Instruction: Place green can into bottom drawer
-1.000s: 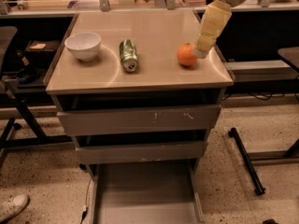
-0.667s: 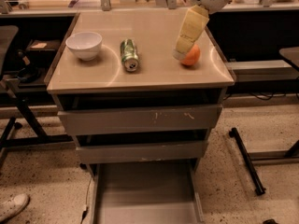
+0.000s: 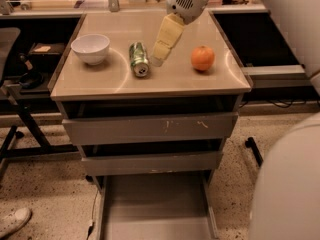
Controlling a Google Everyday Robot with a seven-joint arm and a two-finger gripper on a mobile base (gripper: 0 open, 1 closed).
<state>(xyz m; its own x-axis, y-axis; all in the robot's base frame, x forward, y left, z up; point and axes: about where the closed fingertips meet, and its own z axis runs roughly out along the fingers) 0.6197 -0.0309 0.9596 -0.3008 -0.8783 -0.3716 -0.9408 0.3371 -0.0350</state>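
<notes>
The green can (image 3: 139,59) lies on its side on the cabinet top (image 3: 150,79), its silver end facing me, between the bowl and the orange. My gripper (image 3: 159,58) hangs from the arm above the top. Its pale yellow fingers point down and to the left, and their tips are just right of the can, close to it. The bottom drawer (image 3: 156,206) is pulled out below the two upper grey drawers; its flat grey floor holds nothing.
A white bowl (image 3: 90,48) stands at the left of the top. An orange (image 3: 202,58) sits at the right. The two upper drawers (image 3: 150,128) are pushed in. A black chair frame (image 3: 20,109) stands at the left. My white body fills the right edge.
My gripper has swept left across the top, from over the orange to just right of the green can. The can, bowl and orange have not moved.
</notes>
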